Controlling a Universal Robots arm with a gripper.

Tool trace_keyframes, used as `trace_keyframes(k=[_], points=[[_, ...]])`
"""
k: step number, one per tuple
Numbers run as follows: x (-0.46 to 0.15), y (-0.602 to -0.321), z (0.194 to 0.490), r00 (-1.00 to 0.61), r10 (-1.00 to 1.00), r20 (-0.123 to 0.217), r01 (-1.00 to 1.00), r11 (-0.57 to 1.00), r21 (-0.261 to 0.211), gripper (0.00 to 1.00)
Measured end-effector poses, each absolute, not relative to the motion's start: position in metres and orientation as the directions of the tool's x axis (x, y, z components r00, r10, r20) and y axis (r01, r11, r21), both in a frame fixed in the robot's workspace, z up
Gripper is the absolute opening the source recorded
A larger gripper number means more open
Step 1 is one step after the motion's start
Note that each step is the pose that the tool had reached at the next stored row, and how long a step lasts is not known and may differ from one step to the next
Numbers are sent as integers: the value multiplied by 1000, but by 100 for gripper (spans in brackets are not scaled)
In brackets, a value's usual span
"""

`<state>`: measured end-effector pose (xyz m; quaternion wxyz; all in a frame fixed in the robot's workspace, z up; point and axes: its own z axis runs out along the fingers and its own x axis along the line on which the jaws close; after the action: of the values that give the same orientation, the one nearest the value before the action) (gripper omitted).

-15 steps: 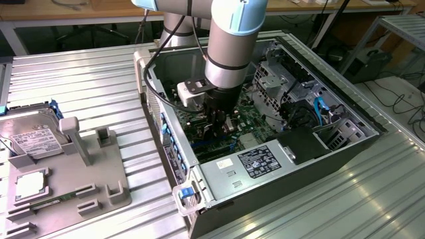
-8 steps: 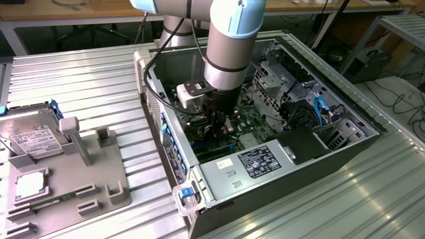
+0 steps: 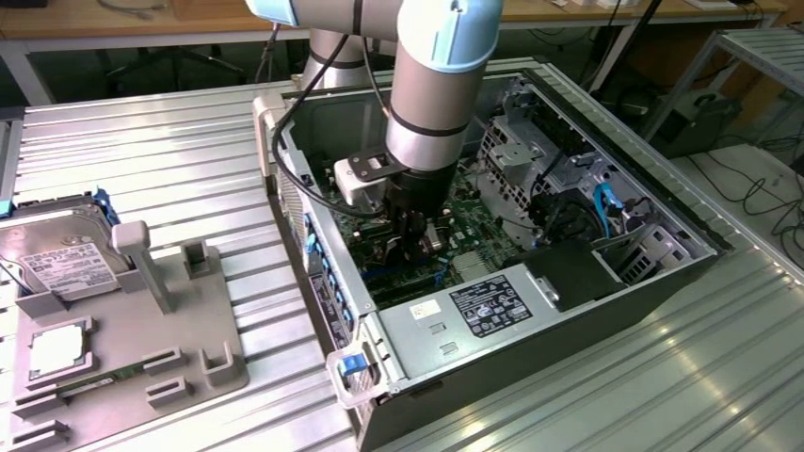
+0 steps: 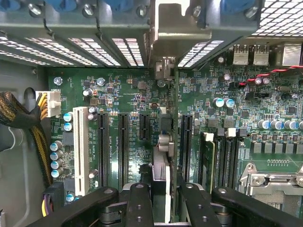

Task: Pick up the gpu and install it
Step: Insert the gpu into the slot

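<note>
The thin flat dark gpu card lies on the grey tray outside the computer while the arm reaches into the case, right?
No. The thin dark gpu card is held edge-on in the black gripper, inside the case above the green motherboard, as the wrist view shows.

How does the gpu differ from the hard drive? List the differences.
The gpu stands on edge inside the case, held by the gripper; the hard drive rests outside on the gray holder. The gpu looks dark and thin; the hard drive is silver with a white label. Both are computer parts.
</note>
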<state>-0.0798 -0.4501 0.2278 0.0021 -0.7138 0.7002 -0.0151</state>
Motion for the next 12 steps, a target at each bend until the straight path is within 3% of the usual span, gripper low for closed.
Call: trace_keyframes(k=[12], points=[[-80,-450,240,19,-1000,19,-999,-20,-26,28]])
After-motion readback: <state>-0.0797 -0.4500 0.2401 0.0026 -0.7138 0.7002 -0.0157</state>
